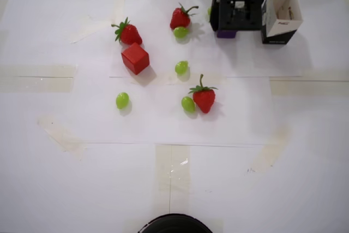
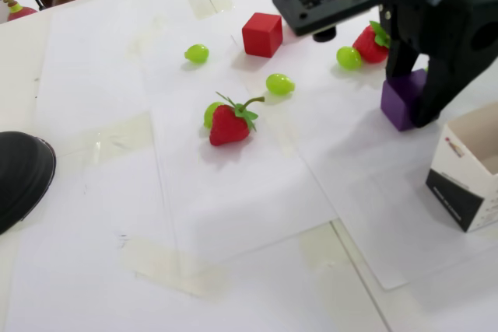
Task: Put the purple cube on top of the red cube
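White paper covered the counter [image 2: 233, 215]. Toward its far edge in the overhead view, the pincer [image 2: 412, 110] straddled the purple cube [image 2: 398, 100], apparently pinching it for lifting; the red cube [image 1: 135, 58] sat well apart among strawberries, top clear.

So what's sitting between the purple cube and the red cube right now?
In the overhead view, a strawberry with a green grape beside it lies between the purple cube and the red cube; another grape sits just below that line.
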`<state>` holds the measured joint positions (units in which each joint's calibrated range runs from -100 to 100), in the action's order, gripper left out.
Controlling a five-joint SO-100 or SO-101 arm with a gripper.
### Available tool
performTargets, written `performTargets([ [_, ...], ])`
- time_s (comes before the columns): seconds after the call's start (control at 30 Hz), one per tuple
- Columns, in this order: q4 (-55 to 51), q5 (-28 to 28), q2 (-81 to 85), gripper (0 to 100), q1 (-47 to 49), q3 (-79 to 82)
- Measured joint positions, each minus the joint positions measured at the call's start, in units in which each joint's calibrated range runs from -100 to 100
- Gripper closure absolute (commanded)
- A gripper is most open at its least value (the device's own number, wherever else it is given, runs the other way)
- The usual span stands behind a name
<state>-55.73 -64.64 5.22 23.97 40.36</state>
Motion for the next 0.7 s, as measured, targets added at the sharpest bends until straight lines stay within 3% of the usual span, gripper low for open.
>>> performTargets([
  [0.33, -19.05, 9.87, -0.27, 87, -10.64, -19.10],
  [0.7, -18.74, 22.86, -4.91, 88, -24.94, -29.41],
])
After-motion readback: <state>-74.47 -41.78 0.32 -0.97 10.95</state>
